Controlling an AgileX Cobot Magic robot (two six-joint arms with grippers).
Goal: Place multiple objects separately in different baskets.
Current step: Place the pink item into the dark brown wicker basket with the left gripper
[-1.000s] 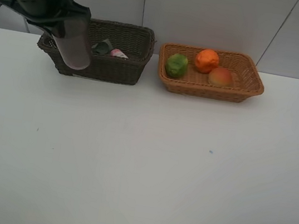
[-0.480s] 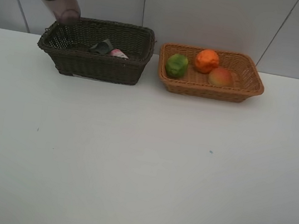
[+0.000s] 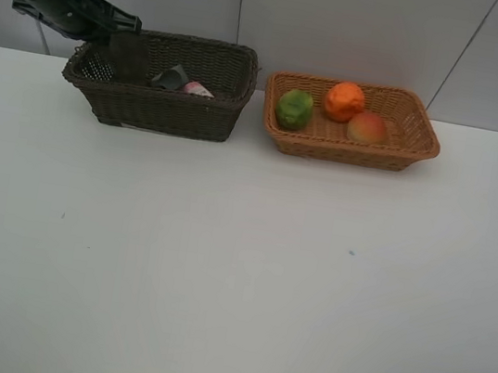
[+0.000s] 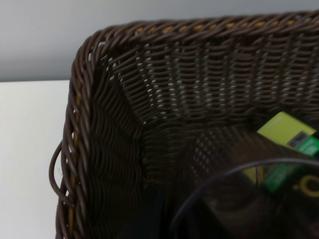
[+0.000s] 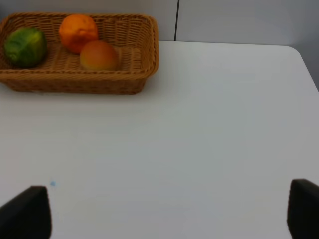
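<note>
My left gripper (image 3: 115,32) is shut on the translucent pink cup (image 3: 129,58), which hangs inside the left end of the dark brown basket (image 3: 171,111). In the left wrist view the cup's rim (image 4: 234,172) shows over the basket's inner wall (image 4: 199,84), beside one dark finger (image 4: 149,216). A dark pump bottle (image 3: 169,78) and a pink spray bottle (image 3: 198,89) lie in the same basket. The tan basket (image 3: 348,152) holds the green fruit (image 3: 293,109), orange (image 3: 344,100) and mango (image 3: 367,127). My right gripper (image 5: 164,214) is open above bare table.
The white table (image 3: 237,269) spreads in front of both baskets, which stand side by side against the back wall. A green-and-yellow label (image 4: 289,134) shows on an item in the dark basket. The right wrist view shows the tan basket (image 5: 75,82) far off.
The left arm swung the cup up from in front of the dark basket, then lowered it into the basket's left end. The right gripper has not moved.
</note>
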